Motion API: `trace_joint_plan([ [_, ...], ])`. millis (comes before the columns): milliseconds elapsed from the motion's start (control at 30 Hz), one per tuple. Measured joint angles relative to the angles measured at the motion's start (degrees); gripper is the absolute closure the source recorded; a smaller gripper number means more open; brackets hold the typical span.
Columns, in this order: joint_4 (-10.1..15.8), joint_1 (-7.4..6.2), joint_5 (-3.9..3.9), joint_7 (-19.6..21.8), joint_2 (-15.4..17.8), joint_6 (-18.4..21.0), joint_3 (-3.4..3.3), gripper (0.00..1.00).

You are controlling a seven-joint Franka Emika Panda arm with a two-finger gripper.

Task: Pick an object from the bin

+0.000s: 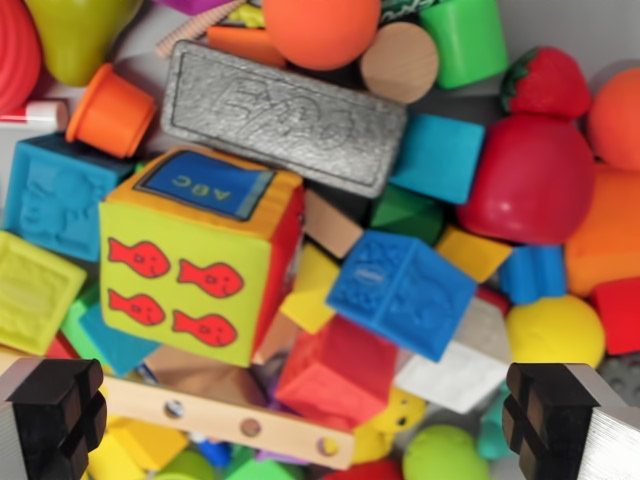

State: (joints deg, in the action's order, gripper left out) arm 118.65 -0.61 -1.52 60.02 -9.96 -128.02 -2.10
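Dozens of toys crowd the bin (590, 40), grey floor showing mostly at upper right. We see our gripper (305, 420) spread wide, pads (60, 410) at both lower corners, holding nothing. Yellow fish block (190, 270) sits centre-left, grey embossed slab (285, 117) above it, blue cube (402, 292) at centre, red apple (532, 180) right.

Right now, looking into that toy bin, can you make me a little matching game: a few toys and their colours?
Things:
1. fish cube
2. embossed slab
3. apple
4. ball

Colours:
A. red
B. orange
C. yellow-green face with red fish
D. grey

Pairs: 1-C, 2-D, 3-A, 4-B
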Motion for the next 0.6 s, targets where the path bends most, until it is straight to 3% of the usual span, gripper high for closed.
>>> trace_joint_plan([
  [600,2.7,-3.80,1.53,13.5,-4.6,-7.5,0.92,0.00],
])
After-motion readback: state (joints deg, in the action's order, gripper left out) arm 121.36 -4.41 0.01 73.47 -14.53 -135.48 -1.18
